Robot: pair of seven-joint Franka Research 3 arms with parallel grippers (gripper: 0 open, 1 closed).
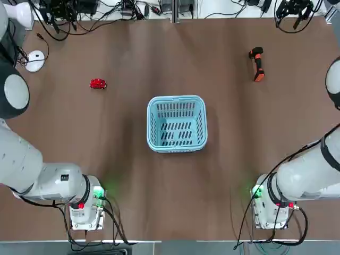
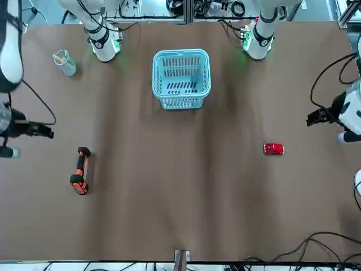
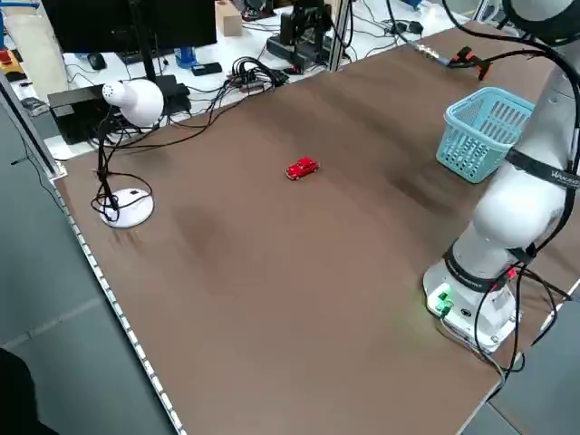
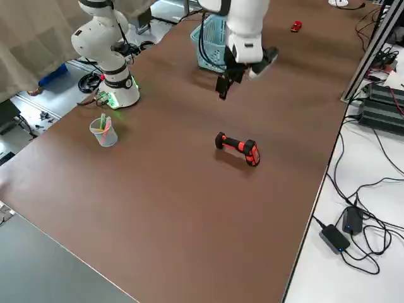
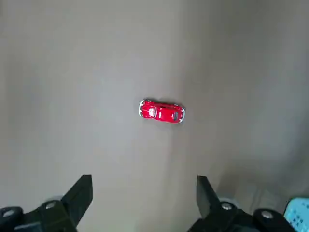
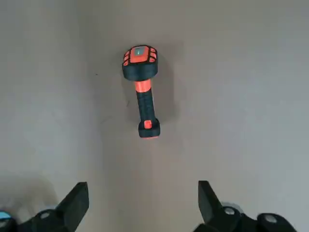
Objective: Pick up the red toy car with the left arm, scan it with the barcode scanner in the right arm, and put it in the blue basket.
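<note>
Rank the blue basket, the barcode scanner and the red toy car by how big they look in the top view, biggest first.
1. blue basket, clearly the largest.
2. barcode scanner, much smaller than the basket.
3. red toy car, the smallest.
All three rest on the table, so distance from the camera hardly affects this.

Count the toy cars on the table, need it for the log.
1. The red toy car lies alone on the brown table, on the robot's left side, apart from the blue basket in the middle. None shows inside the basket.
</note>
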